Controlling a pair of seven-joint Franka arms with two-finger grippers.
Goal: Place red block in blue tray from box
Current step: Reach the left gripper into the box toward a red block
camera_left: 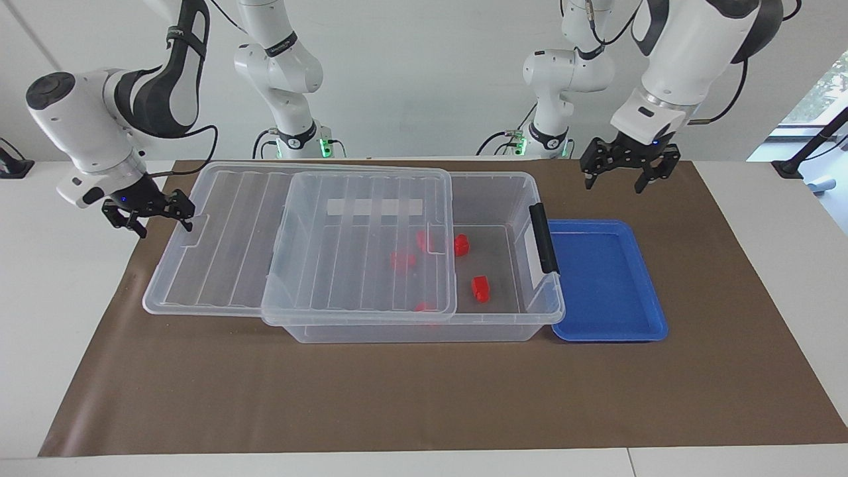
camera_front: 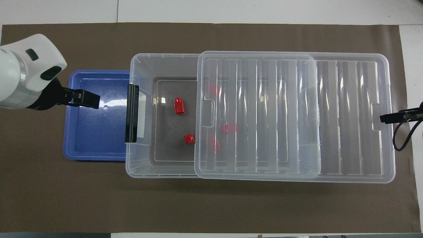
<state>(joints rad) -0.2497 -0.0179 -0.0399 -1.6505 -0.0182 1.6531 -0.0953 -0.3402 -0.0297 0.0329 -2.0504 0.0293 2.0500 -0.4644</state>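
The box (camera_left: 424, 311) sits mid-table on the brown mat (camera_left: 397, 397), its clear ribbed lid (camera_left: 298, 238) slid partway off toward the right arm's end, so the end with the black clip handle (camera_left: 543, 238) is uncovered. Two red blocks lie on the exposed floor: one red block (camera_front: 179, 105) farther from the robots, a second (camera_front: 189, 138) nearer to them, just beside the lid's edge. Three more show dimly through the lid (one only partly visible at the box's wall in the facing view). The blue tray (camera_left: 636, 324) rests against the box's handle end, toward the left arm's end of the table. The left gripper (camera_left: 625, 173) hangs in the air over the tray, fingers spread wide, holding nothing. The right gripper (camera_left: 147, 215) sits at the overhanging end of the lid, fingers also spread wide, gripping nothing; contact with the lid's rim cannot be made out.
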